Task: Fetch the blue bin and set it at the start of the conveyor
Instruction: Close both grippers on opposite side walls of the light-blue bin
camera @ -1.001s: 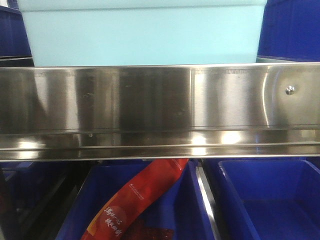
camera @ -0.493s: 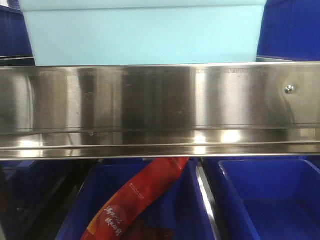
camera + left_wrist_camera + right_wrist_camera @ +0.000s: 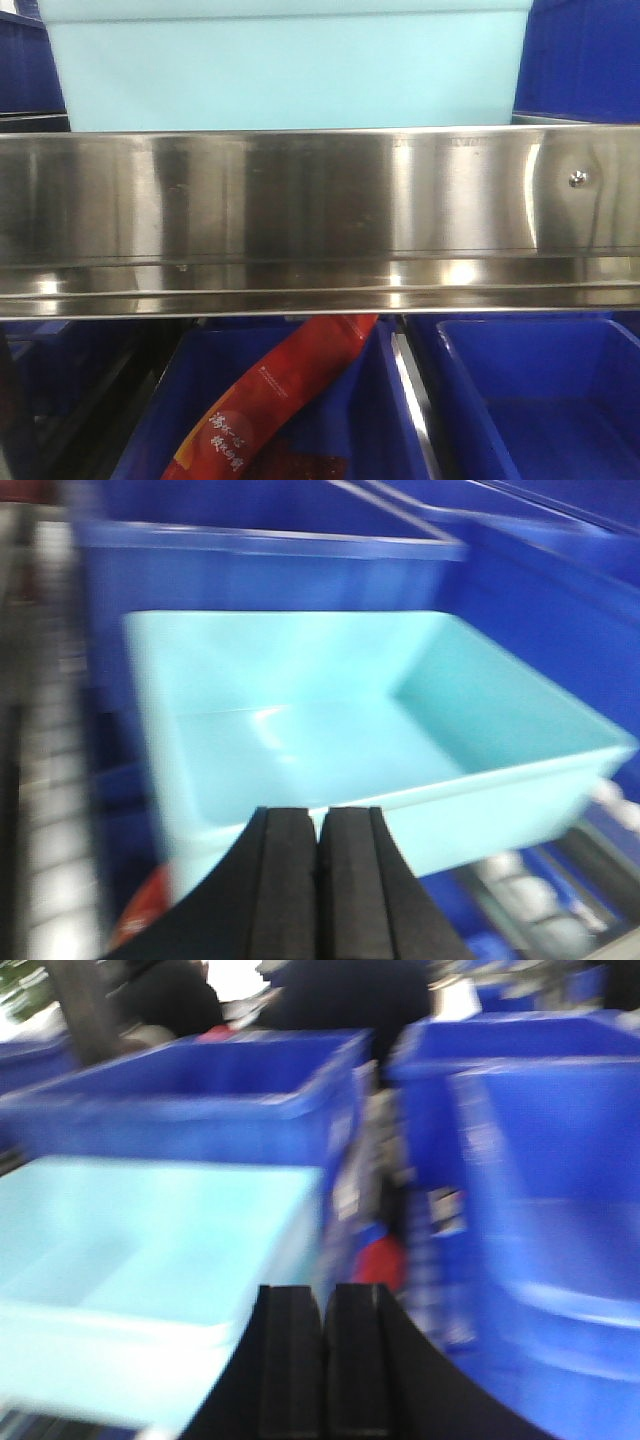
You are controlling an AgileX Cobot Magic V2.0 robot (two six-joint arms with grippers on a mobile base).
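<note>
The pale aqua blue bin (image 3: 290, 70) stands on the upper shelf, right behind the steel shelf rail (image 3: 320, 215). In the left wrist view the blue bin (image 3: 330, 730) shows from above, empty, and my left gripper (image 3: 318, 825) is shut with nothing in it, just short of the bin's near rim. My right gripper (image 3: 325, 1305) is shut and empty too, beside the right end of the blue bin (image 3: 150, 1250). The conveyor start is out of view.
Dark blue crates (image 3: 580, 60) flank the bin on its shelf and stand behind it (image 3: 260, 570). On the lower shelf a dark blue crate (image 3: 280, 410) holds a red packet (image 3: 275, 400), with another crate (image 3: 540, 400) to its right. Both wrist views are blurred.
The front view has hardly changed. Only the reflections on the steel rail have shifted a little.
</note>
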